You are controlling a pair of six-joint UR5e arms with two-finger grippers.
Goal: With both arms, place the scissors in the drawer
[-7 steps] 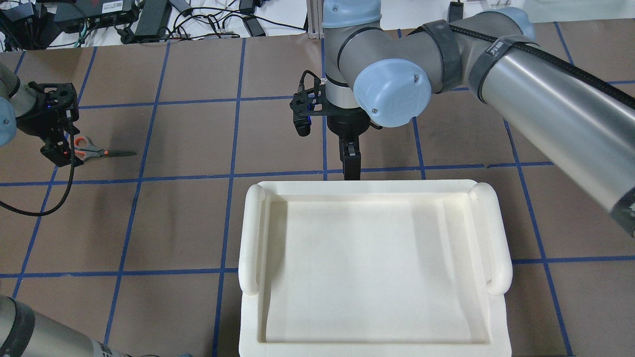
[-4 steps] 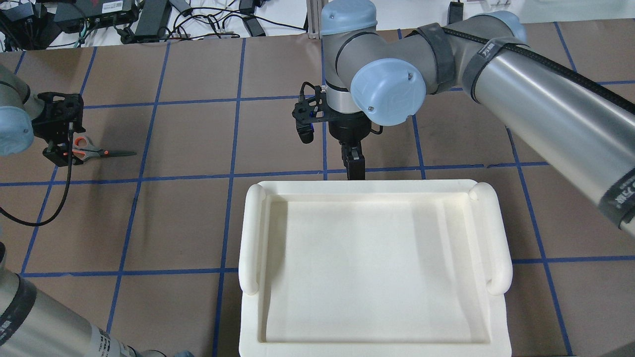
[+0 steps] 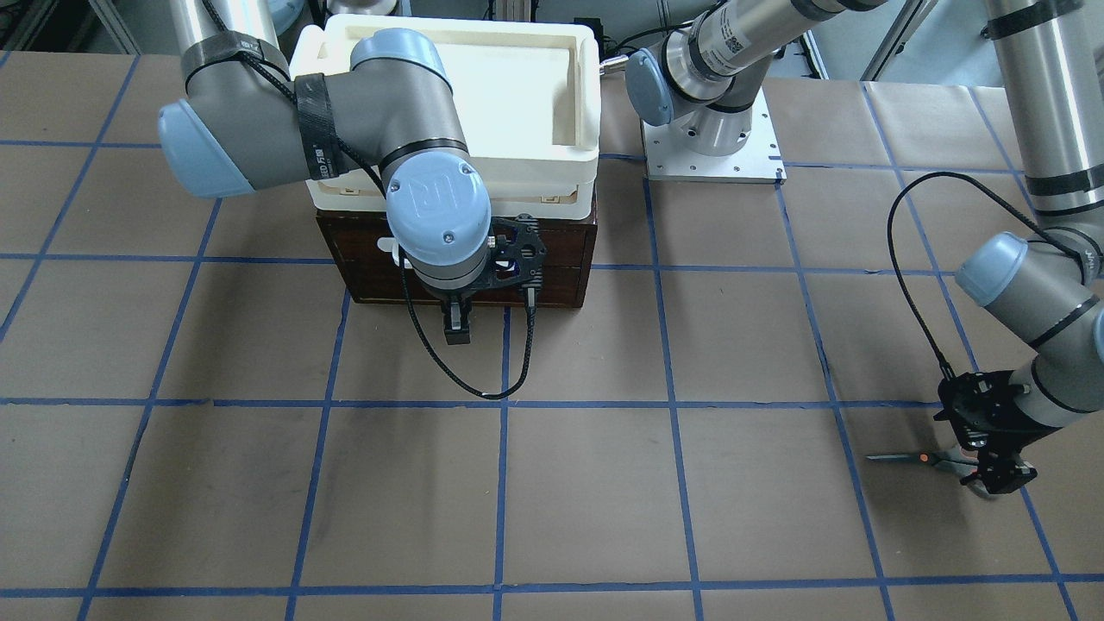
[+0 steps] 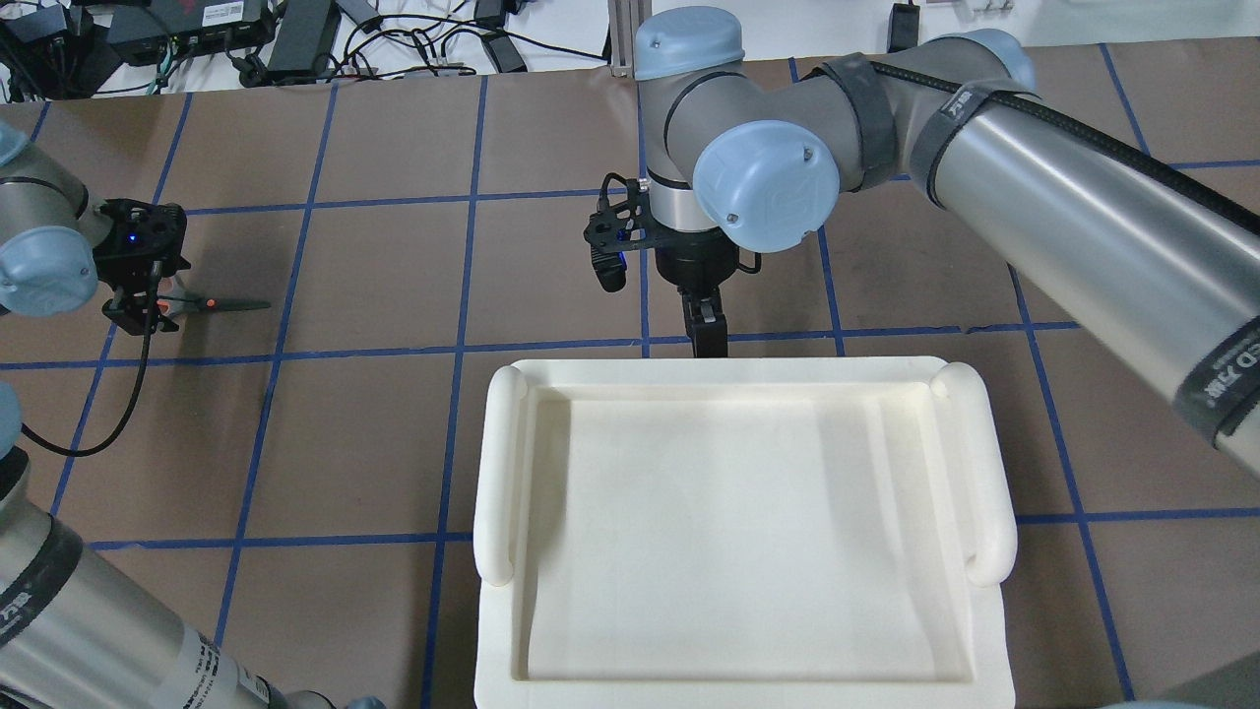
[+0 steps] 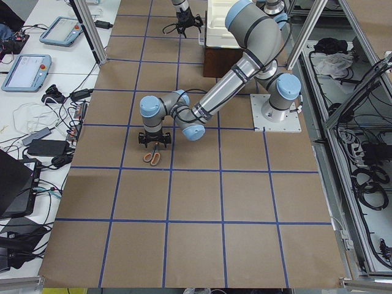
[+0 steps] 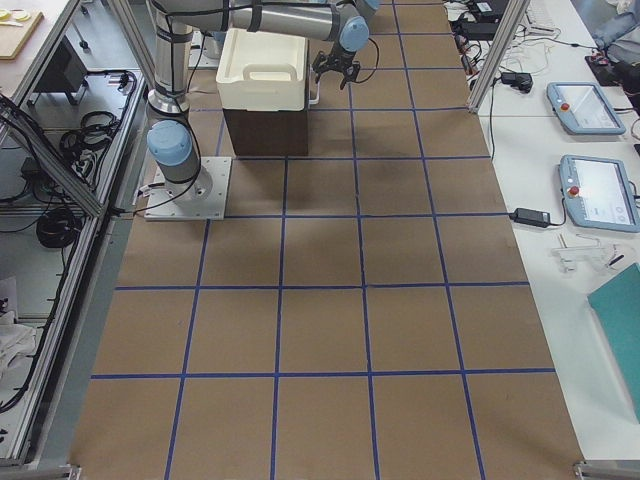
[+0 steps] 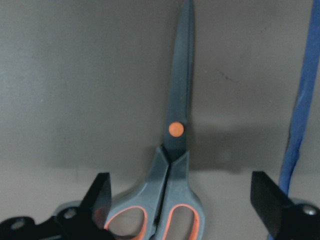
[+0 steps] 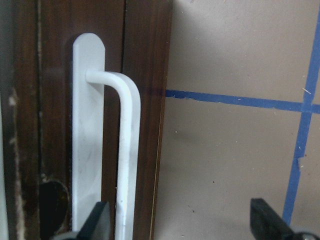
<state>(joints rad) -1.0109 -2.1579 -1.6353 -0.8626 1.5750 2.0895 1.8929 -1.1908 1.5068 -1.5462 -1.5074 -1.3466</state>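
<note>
The scissors [image 7: 175, 150] lie flat on the brown paper at the table's far left [image 4: 221, 305], blades pointing toward the middle. My left gripper [image 7: 182, 192] is open, low over the grey and orange handles, one finger on each side; it also shows in the overhead view [image 4: 146, 307] and the front view [image 3: 994, 473]. The dark brown drawer [image 3: 552, 267] sits flush in its cabinet. Its white bar handle [image 8: 125, 150] lies between the fingers of my open right gripper [image 8: 182, 222], close to one of them. The right gripper [image 4: 709, 337] hangs just in front of the drawer [image 3: 455, 329].
A white foam tray [image 4: 497, 473] rests on top of the drawer cabinet and hides it from above. The left arm's black cable [image 4: 94, 433] loops over the paper. Blue tape lines grid the table. Cables and power bricks [image 4: 295, 39] lie beyond the far edge.
The left gripper has come down over the scissors' handles and now covers more of them. The right gripper has barely moved in front of the drawer. The scissors have not moved.
</note>
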